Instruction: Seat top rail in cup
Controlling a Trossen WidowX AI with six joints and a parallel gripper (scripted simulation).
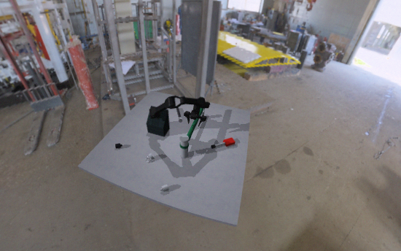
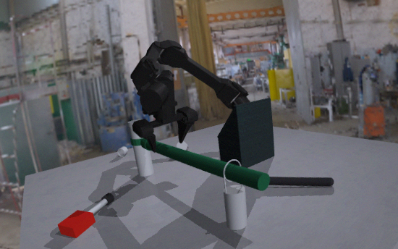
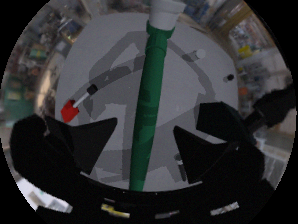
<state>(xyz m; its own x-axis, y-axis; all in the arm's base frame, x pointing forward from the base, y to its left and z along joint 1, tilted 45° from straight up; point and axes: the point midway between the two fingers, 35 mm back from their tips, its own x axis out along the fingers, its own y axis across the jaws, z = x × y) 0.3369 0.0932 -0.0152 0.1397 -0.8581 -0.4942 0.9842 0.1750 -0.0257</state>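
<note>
The green rail [image 2: 210, 164] lay level above the table [image 2: 340, 217], threaded through the wire loop cap [image 2: 231, 170] on the short white post [image 2: 235, 210]; its far end met the green band [image 2: 136, 142] high on the big post [image 2: 142, 159]; whether it sat fully in the cup could not be told; the gripper [image 2: 166, 139] straddled the rail near that end, fingers spread wide, one finger [image 2: 151, 139] close beside the rail; contact could not be judged; a red-headed tool [image 2: 77, 222] lay apart.
</note>
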